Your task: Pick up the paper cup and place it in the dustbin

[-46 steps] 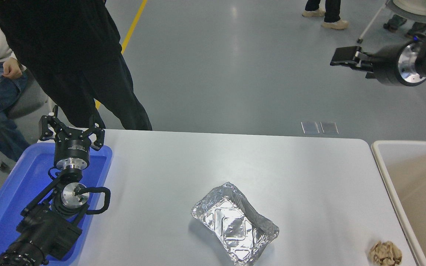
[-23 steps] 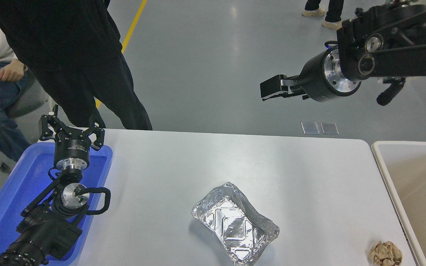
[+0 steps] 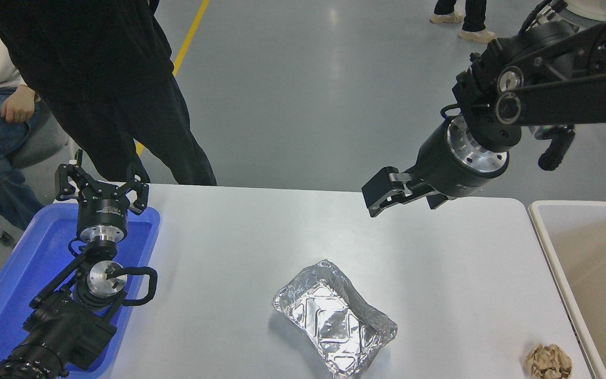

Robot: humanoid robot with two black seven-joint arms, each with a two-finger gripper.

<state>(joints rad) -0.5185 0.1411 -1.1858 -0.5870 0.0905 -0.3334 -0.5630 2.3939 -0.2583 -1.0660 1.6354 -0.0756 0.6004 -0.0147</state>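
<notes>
Over the far right part of the white table (image 3: 229,237), the right gripper (image 3: 375,196) hangs in the air, its arm reaching in from the upper right edge of the head view. Its fingers are seen side-on and dark against each other, but they are spread open; nothing shows between them. No paper cup shows anywhere on the table or in any holder in this view. To the gripper's right and lower, the dustbin (image 3: 542,221) stands against the table's right edge, cut off by the frame, its beige inside showing no contents in the visible part. Below the gripper and well apart from it, a crinkled foil tray (image 3: 334,318) lies near the table's front middle. A crumpled brown paper ball (image 3: 548,361) sits by the front right corner, just beside the bin's rim. Bare tabletop spreads between the gripper, the foil tray and the bin. At the lower left, the left gripper (image 3: 102,185) is parked with fingers spread over a blue tray (image 3: 13,273). A person in black (image 3: 98,79) stands beyond the far left edge.
</notes>
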